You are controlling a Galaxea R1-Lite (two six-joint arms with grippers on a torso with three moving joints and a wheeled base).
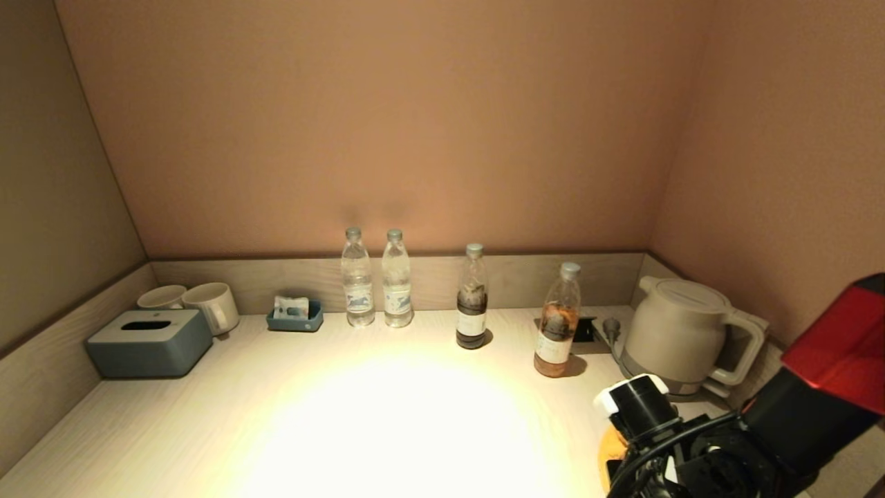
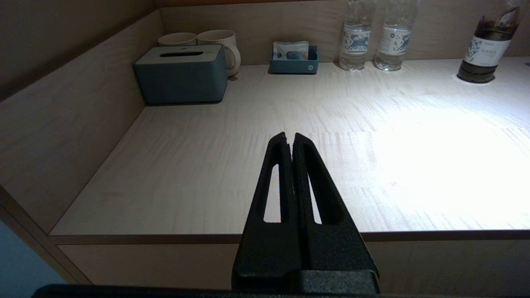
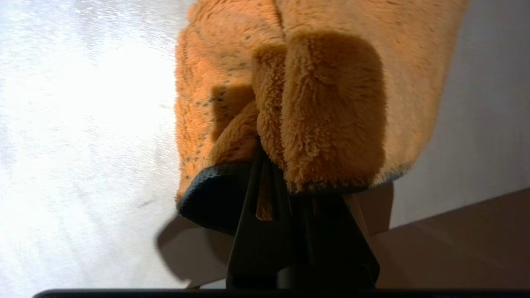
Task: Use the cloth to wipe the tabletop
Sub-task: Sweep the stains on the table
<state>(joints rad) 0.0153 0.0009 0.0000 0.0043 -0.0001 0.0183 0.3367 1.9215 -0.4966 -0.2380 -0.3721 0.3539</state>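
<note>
The worktop [image 1: 207, 415] is a pale, whitish wood-grain surface set into a nook of brownish-pink walls [image 1: 415, 124], with a low grey-wood rim [image 1: 525, 277] along its back and sides and a bright pool of light at its middle. Taking the kettle [image 1: 681, 332] at the far right corner as a marker, a bottle of orange-brown liquid [image 1: 556, 321] stands just beside it, a dark bottle [image 1: 472, 297] a little further along, then two clear water bottles [image 1: 377, 280] side by side against the rim. Well away from the kettle, at the opposite end, sit a small blue tray [image 1: 296, 319] of sachets, two pale mugs [image 1: 200, 304] and a grey-blue tissue box [image 1: 148, 342]. The cloth [image 3: 323, 103] is a fluffy orange-yellow rag with a dark grey edge, bunched into soft folds near the worktop's front edge, in front of the kettle. The right gripper [image 3: 290, 174] is clamped on a fold of it; from the head view only a sliver of orange shows under the arm. The left gripper [image 2: 289, 138] hangs at the front edge far from the kettle, its fingers pressed together on nothing.
</note>
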